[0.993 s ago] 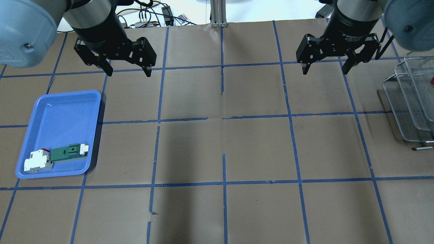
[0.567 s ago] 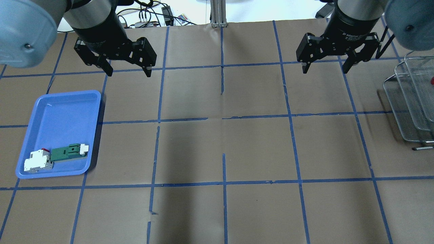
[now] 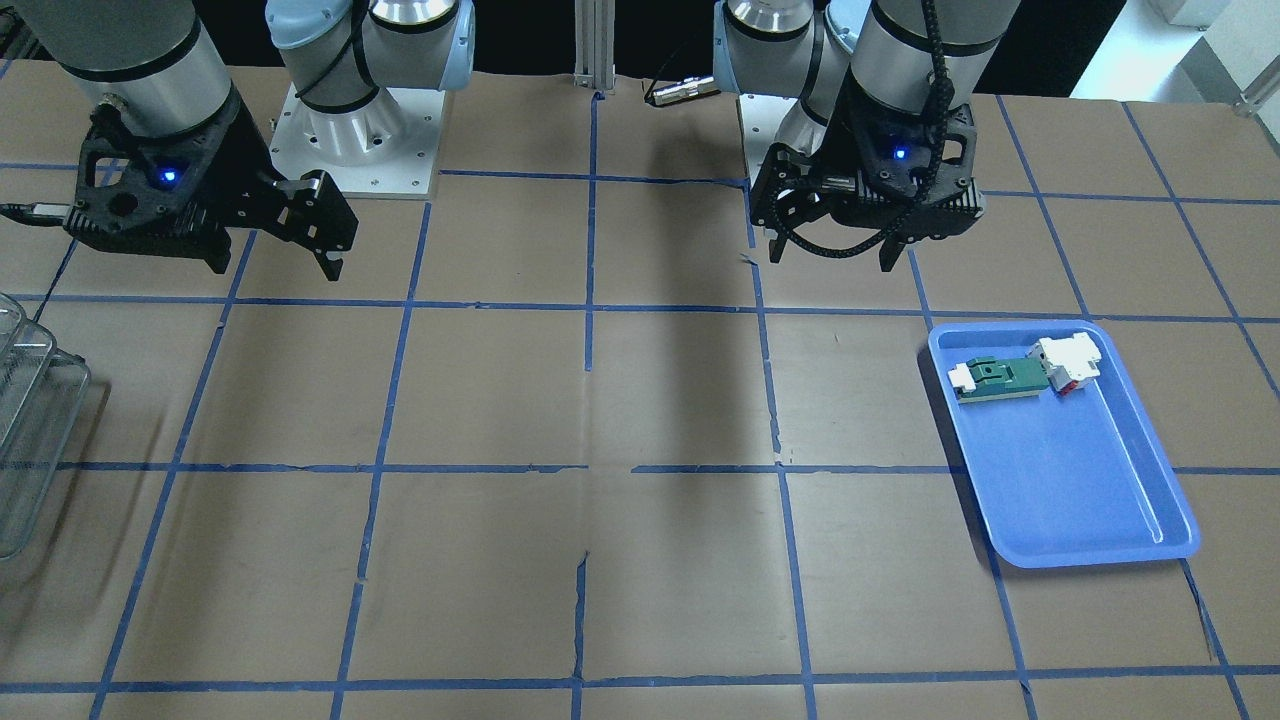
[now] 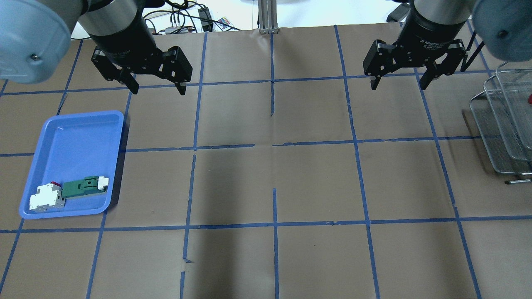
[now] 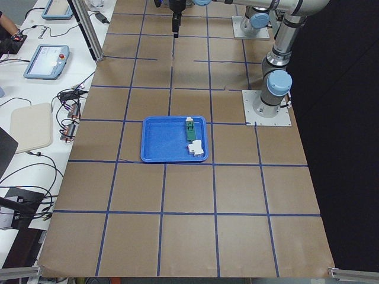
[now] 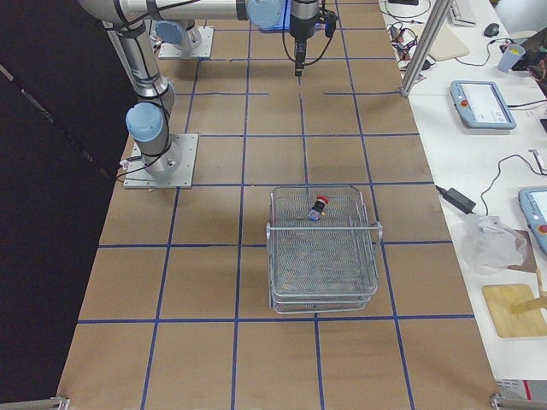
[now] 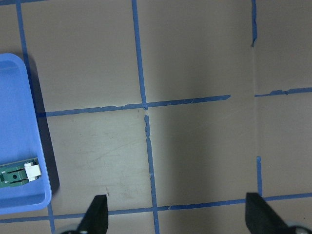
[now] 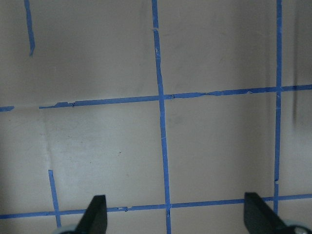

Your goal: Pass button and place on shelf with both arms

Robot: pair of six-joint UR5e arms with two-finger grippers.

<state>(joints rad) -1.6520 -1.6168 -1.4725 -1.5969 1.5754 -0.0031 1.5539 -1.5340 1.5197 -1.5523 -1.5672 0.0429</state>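
The button (image 6: 319, 205), with its red cap and black body, lies on the top tier of the wire shelf (image 6: 323, 256) near its far edge. In the overhead view it is only a red speck (image 4: 530, 99) on the shelf (image 4: 498, 124) at the right edge. My left gripper (image 4: 158, 89) hangs open and empty over the table, beyond the blue tray. My right gripper (image 4: 398, 87) hangs open and empty to the left of the shelf. Both also show open in the front view, the left gripper (image 3: 832, 258) and the right gripper (image 3: 278, 268).
The blue tray (image 4: 75, 133) at the near left holds a green-and-white flat part (image 4: 85, 187) and a white-and-red block (image 4: 45, 197). Brown paper with a blue tape grid covers the table. Cables and devices lie beyond the far edge.
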